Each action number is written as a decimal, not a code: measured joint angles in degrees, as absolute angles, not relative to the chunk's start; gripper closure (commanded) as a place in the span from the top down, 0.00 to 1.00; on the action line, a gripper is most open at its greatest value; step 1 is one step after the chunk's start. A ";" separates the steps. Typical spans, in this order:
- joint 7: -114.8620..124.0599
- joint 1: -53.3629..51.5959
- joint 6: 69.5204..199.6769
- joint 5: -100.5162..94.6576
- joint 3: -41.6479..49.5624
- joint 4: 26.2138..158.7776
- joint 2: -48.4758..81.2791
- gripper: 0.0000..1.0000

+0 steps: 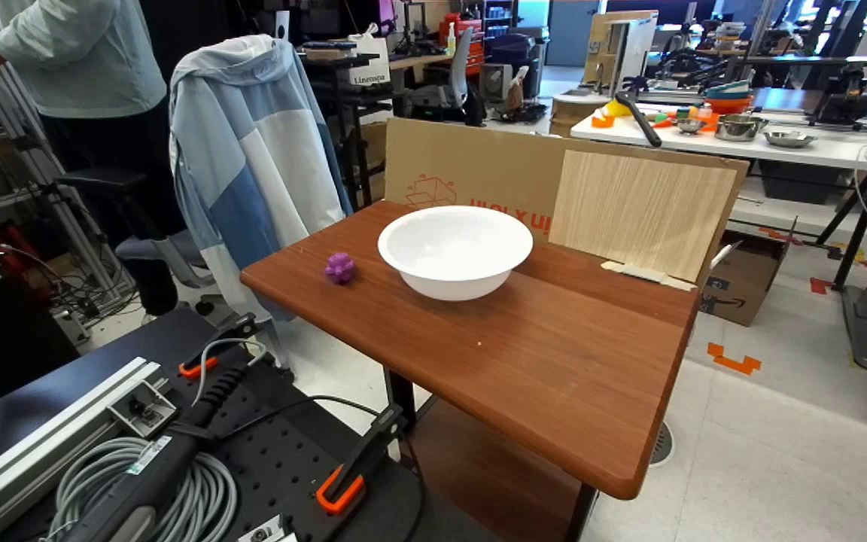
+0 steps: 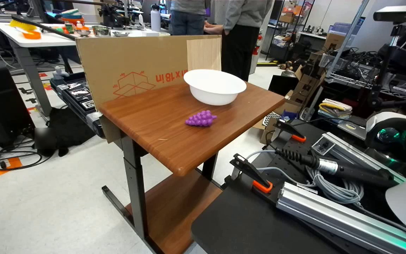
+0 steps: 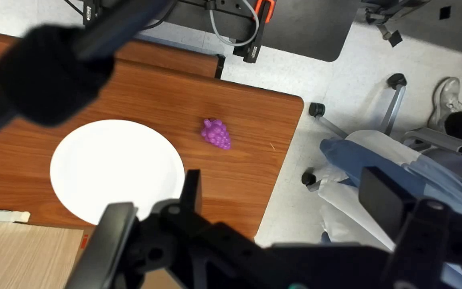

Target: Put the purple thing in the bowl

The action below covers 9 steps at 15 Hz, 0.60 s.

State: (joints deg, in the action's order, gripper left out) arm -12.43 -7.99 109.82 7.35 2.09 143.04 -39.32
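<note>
While the gripper (image 3: 285,194) gapes wide, knobbly purple grapes (image 2: 201,119) lie near the smooth round bowl (image 2: 214,97).

Landmark: white bowl (image 1: 471,290).
1. Cardboard panel (image 2: 129,53), behind the bowl in both exterior views. Red print (image 2: 170,76), upside down, partly hidden, legible as "in x 18in"; beside it a red box drawing (image 2: 133,84), its small markings illegible.
2. White bag (image 1: 368,64), beyond and left of the bowl in an exterior view. Dark lettering (image 1: 370,79), apparently "Linenspa".
3. Carton (image 1: 755,272), same view, right of the bowl. Dark curved-arrow mark (image 1: 733,303).
4. Black cylindrical grip (image 1: 121,493), same view, nearer the camera than the bowl. White label (image 1: 149,455), illegible.
</note>
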 measured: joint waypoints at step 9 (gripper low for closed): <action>-15.34 -6.92 106.55 -3.18 0.70 140.96 -34.11 1.00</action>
State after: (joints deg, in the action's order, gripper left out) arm -15.34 -6.92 106.55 -3.18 0.70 140.96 -34.11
